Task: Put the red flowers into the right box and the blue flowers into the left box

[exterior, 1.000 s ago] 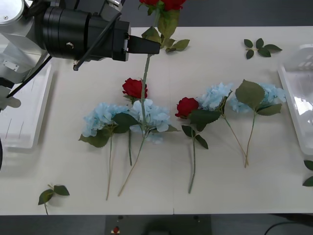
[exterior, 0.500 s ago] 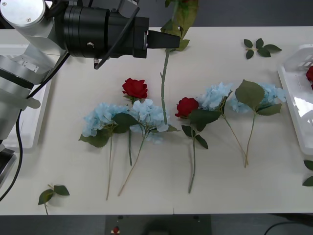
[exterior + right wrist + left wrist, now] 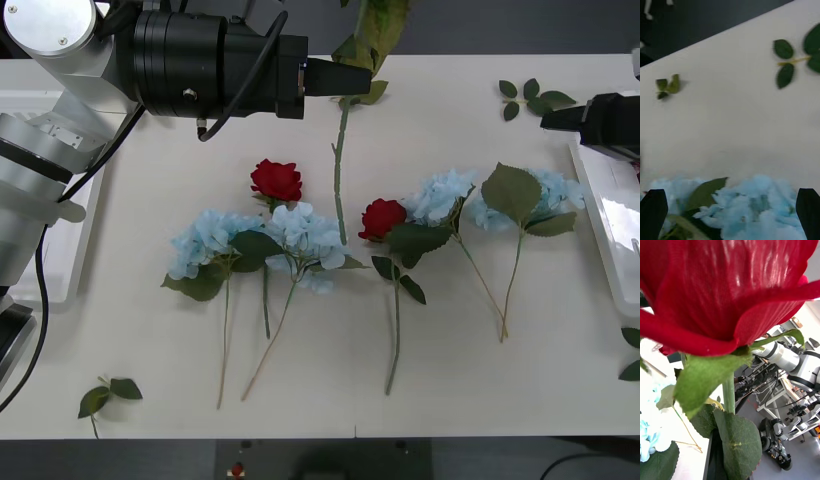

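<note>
My left gripper (image 3: 345, 80) is shut on the stem of a red flower (image 3: 726, 288), held above the table's far edge. Its bloom fills the left wrist view, and its stem (image 3: 339, 180) hangs down towards the table. Two more red flowers (image 3: 276, 180) (image 3: 382, 218) lie among several blue flowers (image 3: 305, 232) mid-table. My right gripper (image 3: 562, 120) reaches in from the right, open, just above the rightmost blue flower (image 3: 752, 206), with nothing between its fingers. The left box (image 3: 50, 240) sits at the left edge and the right box (image 3: 610, 220) at the right edge.
Loose green leaf sprigs lie at the far right (image 3: 533, 97), the front left (image 3: 108, 393) and the right edge (image 3: 632, 352). In the right wrist view a sprig (image 3: 790, 63) lies past the blue flower. The table's front strip is bare but for the sprig at the left.
My right gripper has come into the front view from the right, beside the rightmost blue flower. My left gripper carried the red flower rightwards a second ago and now holds nearly still.
</note>
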Tool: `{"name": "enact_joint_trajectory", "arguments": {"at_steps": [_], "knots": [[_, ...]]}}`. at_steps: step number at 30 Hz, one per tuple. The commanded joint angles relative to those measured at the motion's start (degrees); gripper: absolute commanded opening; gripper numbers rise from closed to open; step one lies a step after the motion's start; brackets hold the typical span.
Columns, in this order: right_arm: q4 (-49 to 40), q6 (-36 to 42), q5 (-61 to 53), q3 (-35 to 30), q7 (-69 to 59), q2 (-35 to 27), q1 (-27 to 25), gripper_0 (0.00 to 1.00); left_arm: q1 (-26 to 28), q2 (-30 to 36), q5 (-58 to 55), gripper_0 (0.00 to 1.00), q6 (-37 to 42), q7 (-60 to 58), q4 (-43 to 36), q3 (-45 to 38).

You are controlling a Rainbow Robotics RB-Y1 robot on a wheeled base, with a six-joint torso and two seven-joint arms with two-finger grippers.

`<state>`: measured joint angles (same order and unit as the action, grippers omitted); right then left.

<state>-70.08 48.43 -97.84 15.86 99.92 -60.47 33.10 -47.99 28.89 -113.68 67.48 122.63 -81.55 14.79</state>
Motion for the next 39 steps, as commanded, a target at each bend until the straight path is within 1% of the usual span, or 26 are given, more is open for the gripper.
{"name": "enact_joint_trajectory", "arguments": {"at_steps": [1, 4, 5, 8, 11, 17, 22, 26, 31, 39], "knots": [[-1.6, 2.5, -9.7, -0.7, 10.6, -0.9, 1.2, 1.0, -2.5, 0.1, -0.6, 0.0, -0.2, 1.6, -1.9, -0.5], [-2.5, 3.9, -17.5, -0.8, 15.2, 0.9, 0.5, 1.0, -2.5, 0.1, -0.6, 0.0, -0.2, 1.6, -1.9, -0.5], [-4.3, 3.9, -21.5, -1.3, 17.5, 1.4, -1.0, 1.0, -2.5, 0.1, -0.6, 0.0, -0.2, 1.6, -1.9, -0.5], [-9.7, 2.5, -28.3, -2.7, 21.4, 2.6, -5.0, 1.0, -2.5, 0.1, -0.6, 0.0, -0.2, 1.6, -1.9, -0.5], [-15.3, 1.5, -33.2, -3.1, 25.2, 3.1, -8.2, 1.0, -2.5, 0.1, -0.6, 0.0, -0.2, 1.6, -1.9, -0.5], [-23.0, 1.8, -38.9, -3.0, 32.1, 5.3, -11.5, 1.0, -2.5, 0.1, -0.6, 0.0, -0.2, 1.6, -1.9, -0.5], [-28.2, 1.8, -38.9, -3.0, 36.0, 7.9, -14.3, 1.0, -2.5, 0.1, -0.6, 0.0, -0.2, 1.6, -1.9, -0.5], [-31.8, 1.8, -38.9, -2.9, 40.9, 11.9, -17.4, 1.0, -2.5, 0.1, -0.6, 0.0, -0.2, 1.6, -1.9, -0.5], [-32.6, 1.9, -35.6, -2.9, 45.7, 18.7, -19.0, 1.0, -2.5, 0.1, -0.6, 0.0, -0.2, 1.6, -1.9, -0.5], [-32.0, 1.9, -24.8, -2.9, 45.9, 31.0, -19.0, 1.0, -2.5, 0.1, -0.6, 0.0, -0.2, 1.6, -1.9, -0.5]]}}
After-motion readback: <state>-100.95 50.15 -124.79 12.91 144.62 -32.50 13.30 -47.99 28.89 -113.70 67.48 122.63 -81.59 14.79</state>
